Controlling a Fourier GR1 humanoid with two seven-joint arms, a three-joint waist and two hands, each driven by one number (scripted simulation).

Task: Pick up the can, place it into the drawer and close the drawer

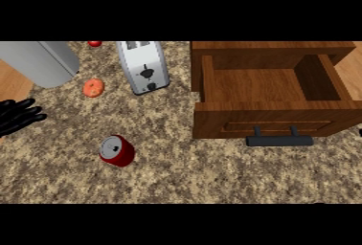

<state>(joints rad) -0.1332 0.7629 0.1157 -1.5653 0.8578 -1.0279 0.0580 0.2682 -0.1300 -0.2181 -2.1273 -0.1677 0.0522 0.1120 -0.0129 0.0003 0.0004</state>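
Head view: red can (117, 150) standing upright on the speckled counter (212, 177), silver top turned up, well apart from everything else. Probably light, stiff and smooth-walled, so likely to tip or slip; best taken across the round body, thumb on one side and fingers on the other, not by the end.

Drawer (272, 95) at 2 o'clock from the can, pulled wide open, wooden floor bare, black handle (279, 140) on the front facing the lower edge. Front wall to be cleared before lowering the can in.

Left hand (17, 116) at the left edge, 10 o'clock from the can, fingers spread and straight, holding nothing, well apart from the can. Right hand barely visible, only black tips at the right and bottom edges.

Toaster (145, 67) at 12 o'clock from the can, just left of the drawer. Orange fruit (93, 87) at 11 o'clock, a small red thing (95, 43) further up, a grey cylinder (39, 62) in the upper left corner. None between can and drawer; open counter along that path.
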